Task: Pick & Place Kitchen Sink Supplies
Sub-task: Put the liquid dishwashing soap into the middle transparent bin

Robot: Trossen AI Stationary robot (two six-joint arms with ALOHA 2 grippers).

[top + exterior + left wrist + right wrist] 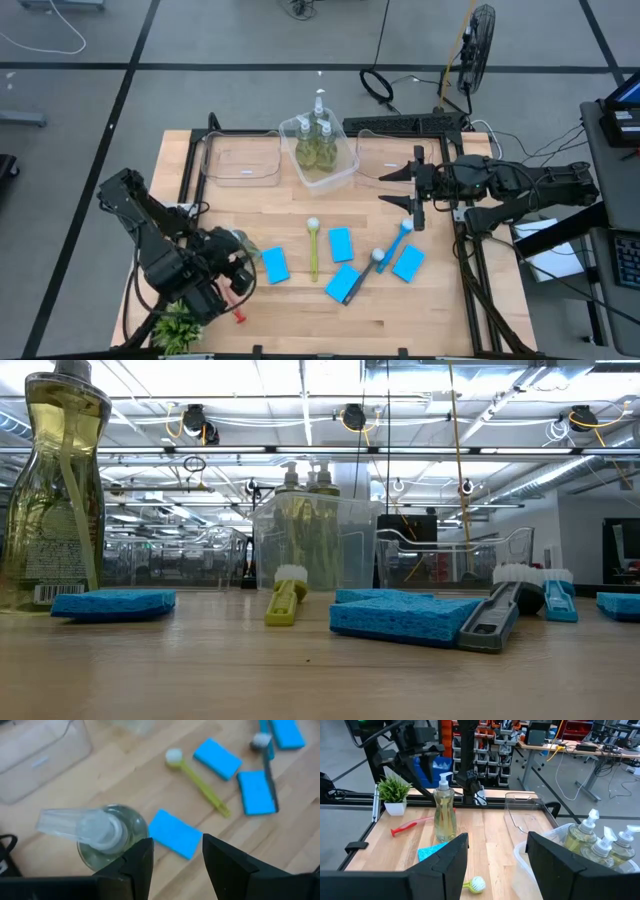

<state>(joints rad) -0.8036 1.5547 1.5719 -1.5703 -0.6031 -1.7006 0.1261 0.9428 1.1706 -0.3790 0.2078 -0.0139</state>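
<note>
Three pump bottles (pixel 318 143) already stand in the clear tub (pixel 345 165) at the top centre of the high view. The fourth bottle (pixel 444 812) stands upright on the table (pixel 300 320) at lower left, just beside a sponge (pixel 274 264). The left tool (pixel 420 757) hangs above its pump, fingers spread and grasping nothing. The right tool (pixel 412 200) waits at right, released and empty. The bottle step looks in hand: the next move calls for lowering the left tool around the bottle's neck and clenching. Sponges and brushes remain scattered mid-table.
</note>
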